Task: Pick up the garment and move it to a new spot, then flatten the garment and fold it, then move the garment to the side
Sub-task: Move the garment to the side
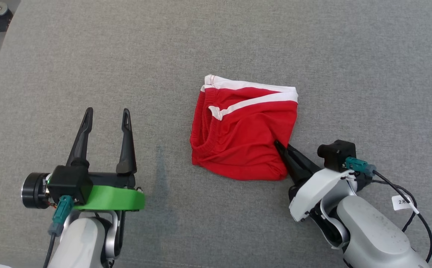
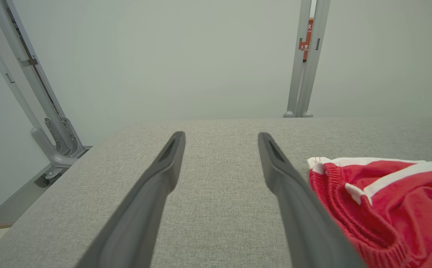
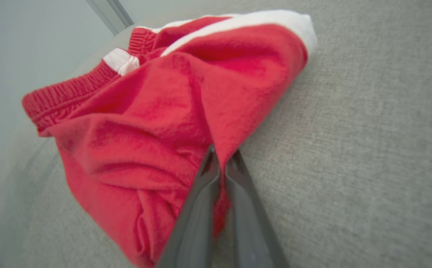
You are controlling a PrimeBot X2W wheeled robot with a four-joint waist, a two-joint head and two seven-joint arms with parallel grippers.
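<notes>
Now | R claw [image 1: 278,144] pinches crumpled red knit garment [image 1: 243,137] | L claw [image 1: 107,113] splayed, empty

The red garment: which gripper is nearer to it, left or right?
Right. The right gripper is shut on the red garment at its lower right edge. The left gripper is open and apart from it, off to its left.

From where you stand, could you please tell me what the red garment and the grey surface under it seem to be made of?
The red garment looks like soft matte knit, perhaps cotton jersey: fine loops, limp folds, a gathered elastic waistband. The grey surface looks like matte woven upholstery cloth: a flecked, coarse weave.
</notes>
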